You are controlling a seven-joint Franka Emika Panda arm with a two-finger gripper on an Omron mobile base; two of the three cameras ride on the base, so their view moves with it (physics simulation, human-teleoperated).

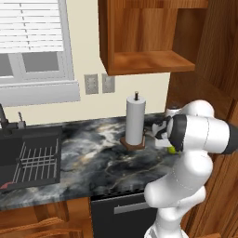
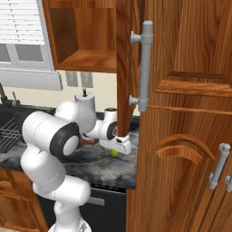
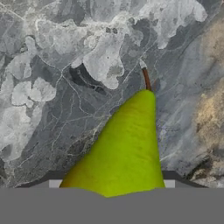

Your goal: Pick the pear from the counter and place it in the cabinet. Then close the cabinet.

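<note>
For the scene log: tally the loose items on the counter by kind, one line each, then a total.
Pear: 1
Paper towel roll: 1
Total: 2 items on the counter
</note>
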